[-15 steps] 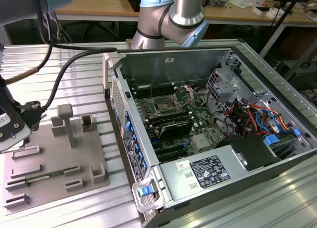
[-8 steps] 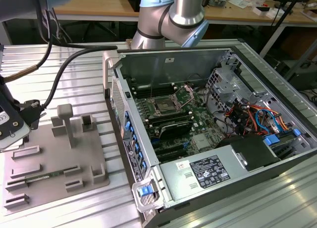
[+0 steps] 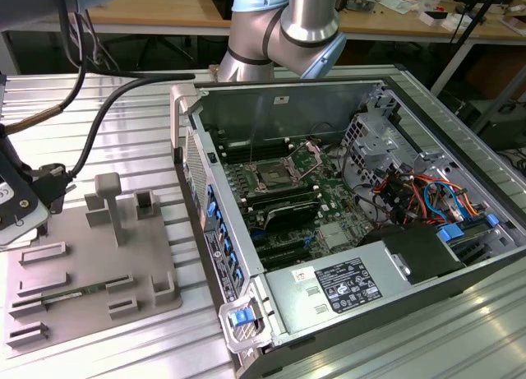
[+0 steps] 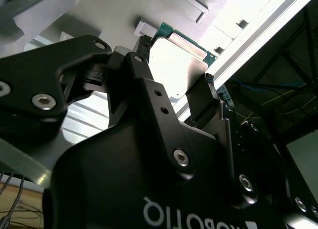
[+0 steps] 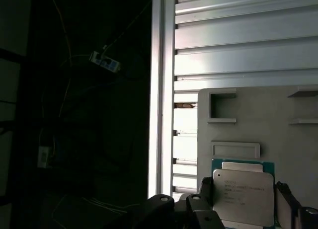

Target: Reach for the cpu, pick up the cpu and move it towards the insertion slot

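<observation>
The cpu [image 5: 243, 191], a flat silvery square with a green rim, sits between my gripper's [image 5: 244, 201] two black fingers, low over the grey fixture plate [image 5: 258, 119]. In the second wrist view the cpu [image 4: 180, 65] shines bright, and one finger [image 4: 143, 54] and its partner press its opposite edges, so my gripper [image 4: 175, 69] is shut on it. The insertion slot [image 3: 271, 177], a silver-framed socket on the green board, lies inside the open computer case toward the exterior view's right, well away from the arm's wrist [image 3: 16, 205] at the left edge.
The fixture plate [image 3: 90, 264] carries several raised blocks and posts [image 3: 108, 200]. The computer case wall [image 3: 193, 190] stands between plate and board. Cables [image 3: 82, 124] hang over the ribbed metal table [image 3: 123, 99]. The table's edge rail [image 5: 161, 90] runs beside the plate.
</observation>
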Tool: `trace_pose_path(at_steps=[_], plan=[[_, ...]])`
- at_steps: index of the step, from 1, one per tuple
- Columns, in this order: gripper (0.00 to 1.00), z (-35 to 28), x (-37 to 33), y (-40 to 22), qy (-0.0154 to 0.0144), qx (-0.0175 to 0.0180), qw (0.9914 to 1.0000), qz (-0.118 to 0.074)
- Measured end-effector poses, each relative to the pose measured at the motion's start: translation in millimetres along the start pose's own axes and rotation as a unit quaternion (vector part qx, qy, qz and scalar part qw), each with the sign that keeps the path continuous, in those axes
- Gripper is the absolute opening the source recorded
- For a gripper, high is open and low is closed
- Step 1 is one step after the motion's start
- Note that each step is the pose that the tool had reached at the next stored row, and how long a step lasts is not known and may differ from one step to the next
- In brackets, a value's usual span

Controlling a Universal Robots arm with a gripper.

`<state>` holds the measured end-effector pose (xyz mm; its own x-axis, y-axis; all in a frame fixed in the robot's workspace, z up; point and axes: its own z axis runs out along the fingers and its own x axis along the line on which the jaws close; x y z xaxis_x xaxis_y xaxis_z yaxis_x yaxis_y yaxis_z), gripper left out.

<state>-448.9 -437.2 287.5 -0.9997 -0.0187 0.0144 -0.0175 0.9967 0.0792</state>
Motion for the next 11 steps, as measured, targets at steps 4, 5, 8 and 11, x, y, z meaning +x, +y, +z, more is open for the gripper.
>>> trace_pose_path(at_steps=[4,5,8,11], plan=[[0.55,-2.2,0.0,0.2,0.0000,0.0000,1.00000,0.000],[0.55,-2.9,0.0,0.2,0.0000,0.0000,1.00000,0.000],[0.55,-5.7,0.1,0.5,0.0000,0.0000,1.00000,0.000],[0.55,-8.5,0.1,0.7,0.0000,0.0000,1.00000,0.000]])
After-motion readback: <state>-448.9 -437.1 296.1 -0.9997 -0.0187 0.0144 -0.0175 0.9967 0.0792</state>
